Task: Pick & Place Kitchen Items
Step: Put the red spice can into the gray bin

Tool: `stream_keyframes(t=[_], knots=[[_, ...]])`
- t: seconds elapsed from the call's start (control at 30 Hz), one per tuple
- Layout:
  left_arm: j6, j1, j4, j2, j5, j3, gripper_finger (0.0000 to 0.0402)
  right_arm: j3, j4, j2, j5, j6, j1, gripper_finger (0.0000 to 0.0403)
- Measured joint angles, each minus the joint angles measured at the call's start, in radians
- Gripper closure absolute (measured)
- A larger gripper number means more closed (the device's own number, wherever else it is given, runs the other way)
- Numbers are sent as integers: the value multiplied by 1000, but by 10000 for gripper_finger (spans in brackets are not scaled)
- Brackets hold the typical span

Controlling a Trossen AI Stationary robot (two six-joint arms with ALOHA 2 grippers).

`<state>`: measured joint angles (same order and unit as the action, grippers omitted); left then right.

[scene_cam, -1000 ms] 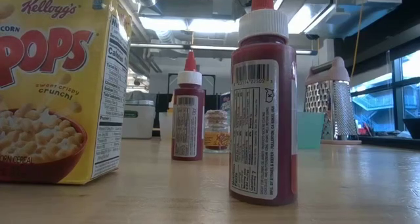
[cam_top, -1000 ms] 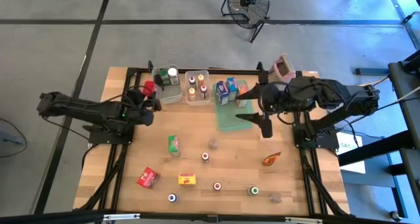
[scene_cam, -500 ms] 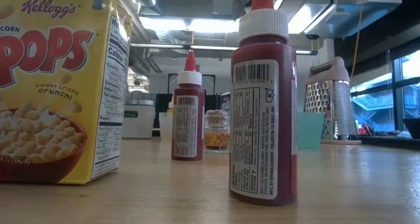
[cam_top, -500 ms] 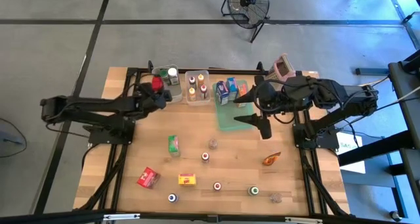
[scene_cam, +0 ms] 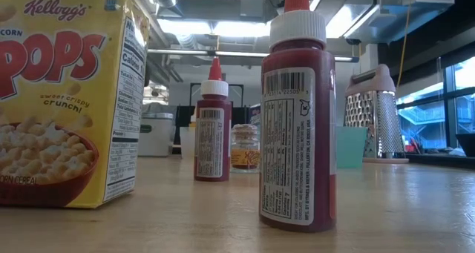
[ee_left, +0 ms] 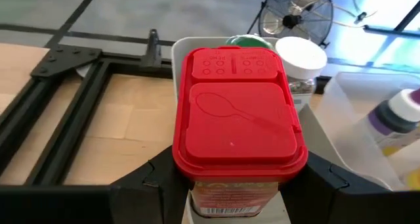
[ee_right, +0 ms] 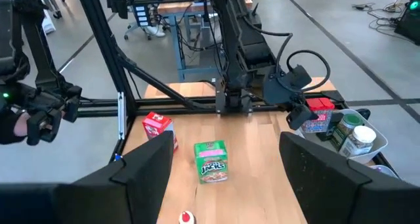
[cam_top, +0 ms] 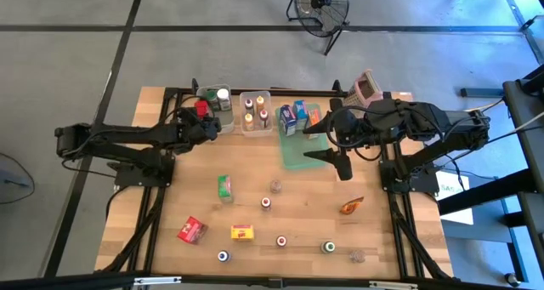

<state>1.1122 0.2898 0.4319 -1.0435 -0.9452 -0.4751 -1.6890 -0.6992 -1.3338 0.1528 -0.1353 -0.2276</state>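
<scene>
The table [cam_top: 170, 205] carries two clear bins at its twelve o'clock edge, and the left bin [cam_top: 209, 120], toward eleven o'clock, already holds a white-capped jar [cam_top: 223, 94] and a green-lidded one. The left gripper [cam_top: 206, 124] sits at that bin's near rim, clamped on a red-lidded jar [ee_left: 237, 129]. In the left wrist view the fingers press both sides of the jar just under its lid.

The main risk is a bad release. The bin is partly full, and the jar is at the rim, not clearly inside it. Let go here, it could catch the wall, tip outward onto the table, or knock the white-capped jar over. The grip is high on the body, so a tilt could let it slip.

The jar stands upright in the grip, long axis vertical, its flat red lid facing up. The lid's shaker holes lie toward the bin, and the spoon flap lies toward the wrist.

The right gripper [cam_top: 321, 139] hangs over the green tray [cam_top: 297, 158] at about one o'clock of the table's centre, jaws spread wide and empty.

Smaller items wait across the near half: a green carton [cam_top: 224, 187], a red carton [cam_top: 192, 230], a yellow carton [cam_top: 243, 232], an orange packet [cam_top: 352, 206] and several small jars.
</scene>
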Motion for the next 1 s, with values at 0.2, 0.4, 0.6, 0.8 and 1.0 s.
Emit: stream_keyframes(t=[0.2,0.4,0.6,0.8,1.0], knots=[[-17,20,20,0,6,0,212,0,-1,0,0,18,13,123],[-15,44,45,0,8,0,212,0,-1,0,0,23,31,123],[-33,64,44,0,23,0,196,0,-1,0,0,26,38,123],[-76,104,41,-45,85,0,202,0,-1,0,0,47,40,123],[-71,112,35,-96,95,0,199,0,-1,0,0,47,53,123]])
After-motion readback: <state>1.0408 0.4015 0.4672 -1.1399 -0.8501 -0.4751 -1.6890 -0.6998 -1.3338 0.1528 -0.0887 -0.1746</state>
